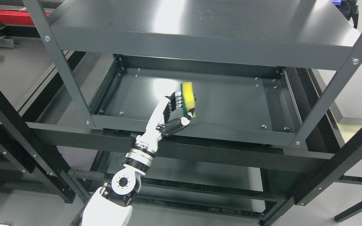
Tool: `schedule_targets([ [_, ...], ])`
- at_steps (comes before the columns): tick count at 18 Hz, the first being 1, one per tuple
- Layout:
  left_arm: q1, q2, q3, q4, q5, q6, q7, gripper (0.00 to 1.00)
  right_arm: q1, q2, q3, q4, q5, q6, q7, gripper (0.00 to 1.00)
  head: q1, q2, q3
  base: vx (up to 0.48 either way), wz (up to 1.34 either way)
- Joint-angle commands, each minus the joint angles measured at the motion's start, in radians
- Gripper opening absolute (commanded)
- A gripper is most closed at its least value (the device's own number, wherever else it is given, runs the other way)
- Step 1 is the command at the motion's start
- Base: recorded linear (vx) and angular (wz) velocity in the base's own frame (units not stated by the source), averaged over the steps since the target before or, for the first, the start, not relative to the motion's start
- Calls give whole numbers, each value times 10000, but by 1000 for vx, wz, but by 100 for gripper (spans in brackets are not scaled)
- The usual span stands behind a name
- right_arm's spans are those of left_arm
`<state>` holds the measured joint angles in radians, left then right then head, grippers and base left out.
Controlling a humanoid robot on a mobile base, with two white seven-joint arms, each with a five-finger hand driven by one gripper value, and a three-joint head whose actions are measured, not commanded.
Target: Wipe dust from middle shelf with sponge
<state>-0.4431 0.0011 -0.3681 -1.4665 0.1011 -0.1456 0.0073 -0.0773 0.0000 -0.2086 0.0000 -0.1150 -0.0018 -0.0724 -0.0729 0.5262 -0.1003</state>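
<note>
Reaching in from seven o'clock, the left hand (176,110) grips the sponge (188,98) between fingers and thumb, over the middle shelf (231,100), left of centre. Wiping well likely means pressing flat and sweeping towards three o'clock. Sponge's long axis runs twelve to six, yellow face showing.

1. I see my left arm (127,179) rising from below the middle shelf (231,103), reaching up over its front rail.
2. The wrist is bent toward the shelf's centre.
3. My left hand (176,111) is closed on the sponge (188,98), fingers (177,100) behind it, thumb beneath, just above the shelf floor.
</note>
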Motion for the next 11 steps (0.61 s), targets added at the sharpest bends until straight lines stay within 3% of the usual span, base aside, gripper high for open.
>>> schedule_targets([
  [1, 1040, 164, 3417, -2009, -413, 59, -11, 24, -9, -175, 0, -174, 0, 723, 3, 100, 0, 0, 0, 0, 0],
  [11, 1976, 164, 3881, -1856, -367, -324, -42, 24, 6, -175, 0, -174, 0, 723, 3, 100, 0, 0, 0, 0, 0],
])
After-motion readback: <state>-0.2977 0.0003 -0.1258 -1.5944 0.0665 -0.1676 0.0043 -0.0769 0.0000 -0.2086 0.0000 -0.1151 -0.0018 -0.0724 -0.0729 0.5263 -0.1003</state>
